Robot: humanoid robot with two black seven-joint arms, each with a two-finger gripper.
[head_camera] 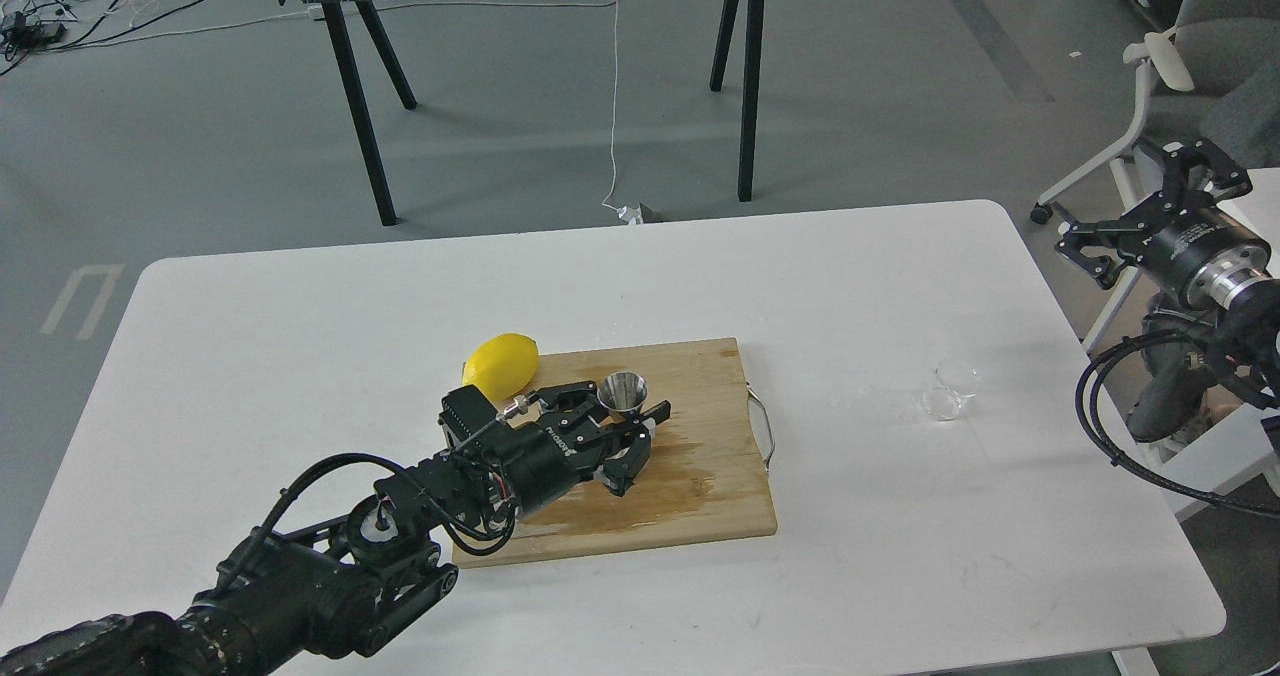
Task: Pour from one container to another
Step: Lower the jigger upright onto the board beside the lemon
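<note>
The steel jigger is held upright a little above the wooden cutting board, just right of the lemon. My left gripper reaches in from the lower left, and its fingers close around the jigger's lower half, hiding the waist. The tiny clear cup rests on the white table well to the right of the board, faint against the surface. My right gripper hangs open beyond the table's right edge, above and right of the cup, holding nothing.
The board has a wet stain in its middle and a wire handle on its right side. A black-legged table stands behind, and an office chair is at the far right.
</note>
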